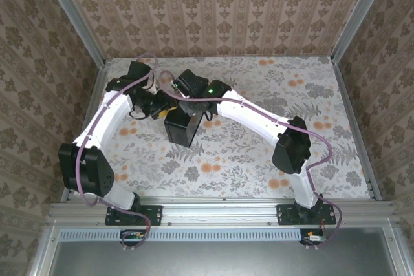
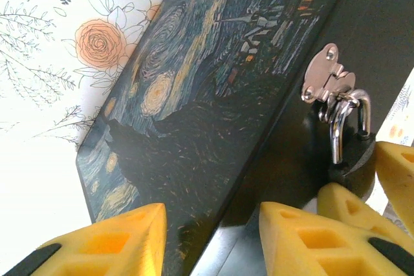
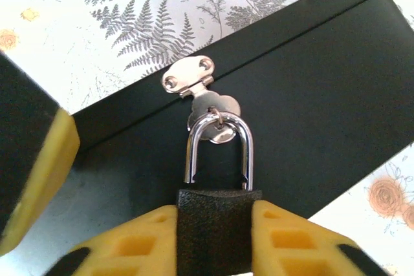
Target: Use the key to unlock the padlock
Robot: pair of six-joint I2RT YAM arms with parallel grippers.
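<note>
A small dark-bodied padlock (image 3: 217, 221) with a silver shackle (image 3: 192, 153) hung from the hasp (image 3: 187, 79) of the black painted-lid box (image 3: 310, 95), body clenched by the right gripper (image 3: 217, 244). It seemed light, rigid and slick, best held by its flat sides. The left gripper (image 2: 210, 244) straddled the box lid; clamped or not, I cannot tell.

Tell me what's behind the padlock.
The front wall of the black box and its silver hasp, with the shackle through it. The right tool clamps the padlock, covering the wall lower down.
</note>
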